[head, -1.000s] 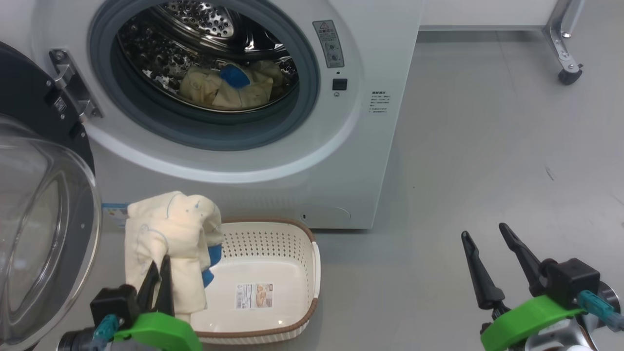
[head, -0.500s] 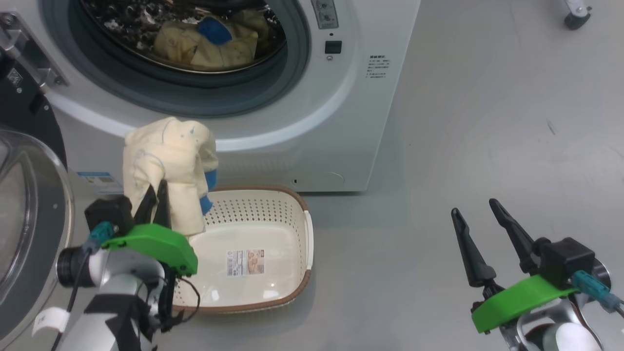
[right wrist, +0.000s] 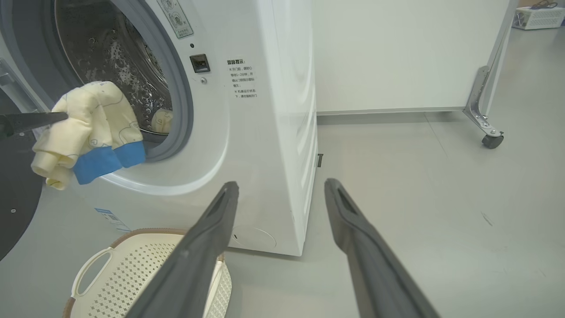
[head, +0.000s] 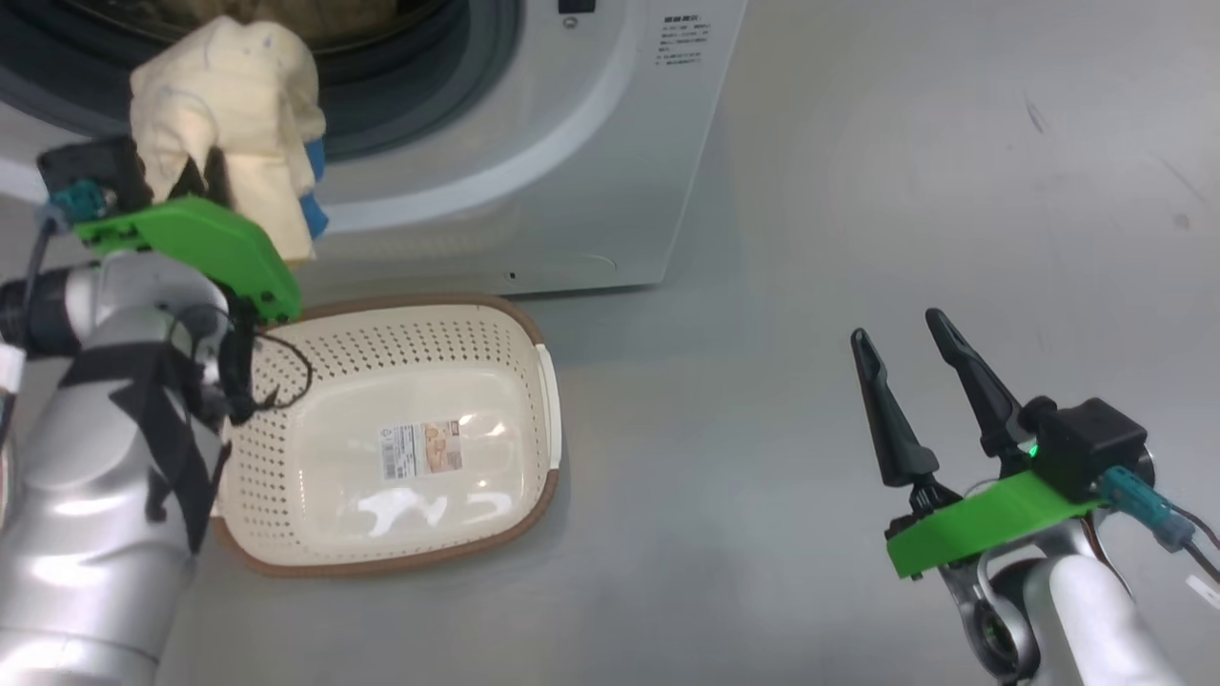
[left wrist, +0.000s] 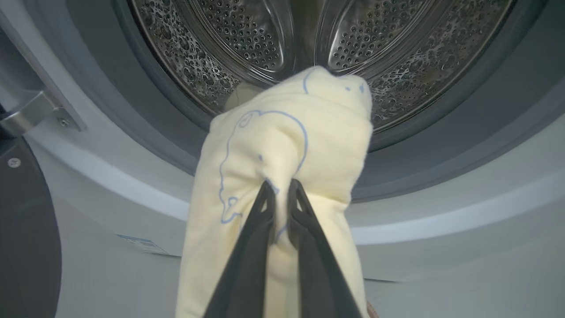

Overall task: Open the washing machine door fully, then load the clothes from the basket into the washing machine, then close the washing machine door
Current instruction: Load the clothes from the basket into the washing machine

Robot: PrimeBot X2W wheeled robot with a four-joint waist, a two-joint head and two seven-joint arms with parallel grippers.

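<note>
Pinches pale yellow garment [left wrist: 282, 132] in left gripper [left wrist: 280, 187], fingers [left wrist: 254, 238] pressed together on the cloth — holds it right before the drum [left wrist: 247, 39] mouth of the washing machine [head: 572, 171]. Carries right gripper [head: 896, 324] spread wide, nothing between its fingers, well off the machine's right side. Notes basket [head: 538, 353] on the floor [head: 762, 476] at the machine's foot — label [head: 422, 450] on its bottom uncovered.

Head looks down, wrists face washing machine [right wrist: 247, 145]
</note>
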